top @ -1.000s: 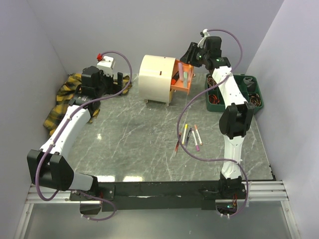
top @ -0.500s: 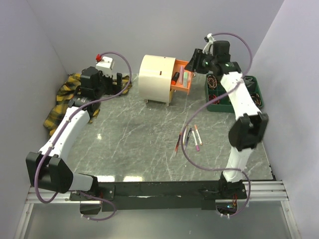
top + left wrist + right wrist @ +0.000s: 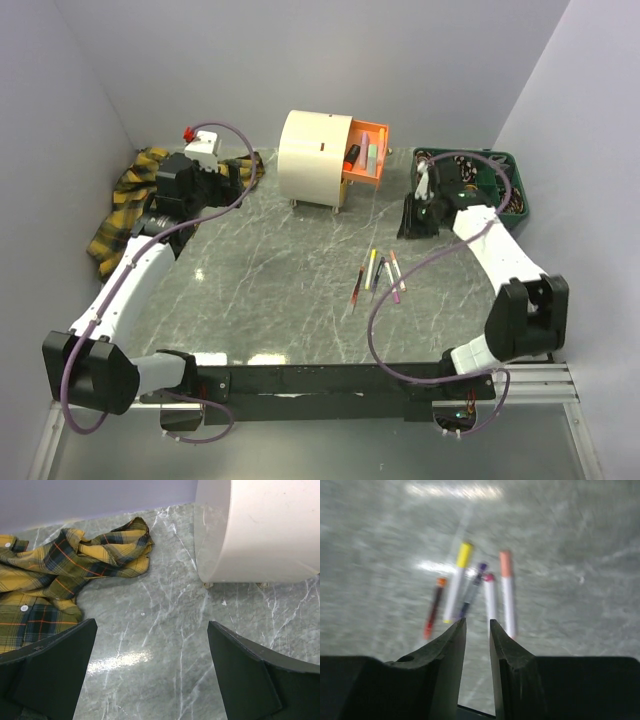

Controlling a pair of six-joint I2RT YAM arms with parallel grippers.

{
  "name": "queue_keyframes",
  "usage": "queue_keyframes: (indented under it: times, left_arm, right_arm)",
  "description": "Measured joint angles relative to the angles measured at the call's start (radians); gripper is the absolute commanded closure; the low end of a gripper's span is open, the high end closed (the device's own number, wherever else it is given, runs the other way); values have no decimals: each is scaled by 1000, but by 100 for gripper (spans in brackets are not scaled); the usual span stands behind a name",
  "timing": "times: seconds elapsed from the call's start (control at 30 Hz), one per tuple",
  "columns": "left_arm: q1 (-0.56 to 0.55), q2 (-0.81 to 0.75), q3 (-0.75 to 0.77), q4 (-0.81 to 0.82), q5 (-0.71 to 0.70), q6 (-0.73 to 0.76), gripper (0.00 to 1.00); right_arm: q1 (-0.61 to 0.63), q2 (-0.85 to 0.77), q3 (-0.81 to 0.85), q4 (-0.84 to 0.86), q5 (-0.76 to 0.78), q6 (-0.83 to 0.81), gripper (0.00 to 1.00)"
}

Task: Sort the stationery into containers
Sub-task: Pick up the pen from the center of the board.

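Note:
Several thin pens [image 3: 378,274] lie side by side on the marble table, right of centre. In the right wrist view they are blurred: red pen [image 3: 433,608], yellow pen [image 3: 458,580], purple pen [image 3: 472,588], pink pen [image 3: 490,599] and a peach-capped one [image 3: 507,594]. My right gripper [image 3: 413,222] [image 3: 477,622] hovers just behind them, its jaws a narrow gap apart with nothing between. The cream cabinet [image 3: 313,158] [image 3: 260,530] has its orange drawer [image 3: 372,166] pulled out, with highlighters [image 3: 353,154] inside. The dark green tray [image 3: 513,186] stands at the back right. My left gripper [image 3: 245,172] [image 3: 152,625] is wide open and empty, left of the cabinet.
The yellow-black plaid cloth [image 3: 128,200] [image 3: 60,575] is bunched against the left wall. Coiled bands [image 3: 503,198] fill parts of the green tray. Purple cables loop off both arms. Walls close in the table at the back and on both sides.
My right arm has swung from the orange drawer down to the table in front of the green tray, and its jaws have narrowed. The left arm has shifted only slightly.

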Motion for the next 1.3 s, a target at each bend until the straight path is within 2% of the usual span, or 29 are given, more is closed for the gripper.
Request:
queue_keyframes:
  times: [0.23, 0.4, 0.6, 1.0, 1.1, 1.13, 1.2, 1.3]
  left_arm:
    - [3, -29, -28, -4, 0, -4, 1]
    - [13, -42, -49, -6, 2, -17, 1]
    - [17, -53, -61, -19, 2, -18, 1]
    - [24, -81, -87, -19, -3, -18, 1]
    - [39, -81, -89, -19, -3, -18, 1]
    - [43, -81, -90, -19, -3, -19, 1]
    - [51, -81, -91, -19, -3, -19, 1]
    - [59, -81, -91, -19, 0, -21, 0]
  right_arm:
    - [13, 88, -66, -16, 117, -116, 67]
    - [39, 131, -63, 10, 143, -179, 62]
    - [71, 230, -59, 27, 143, -193, 59]
    - [82, 343, -60, 42, 159, -193, 61]
    - [86, 368, -50, 39, 163, -194, 67]
    - [88, 370, -48, 43, 163, -195, 76]
    - [93, 375, -44, 42, 172, -201, 89]
    - [95, 375, -44, 42, 178, -202, 100]
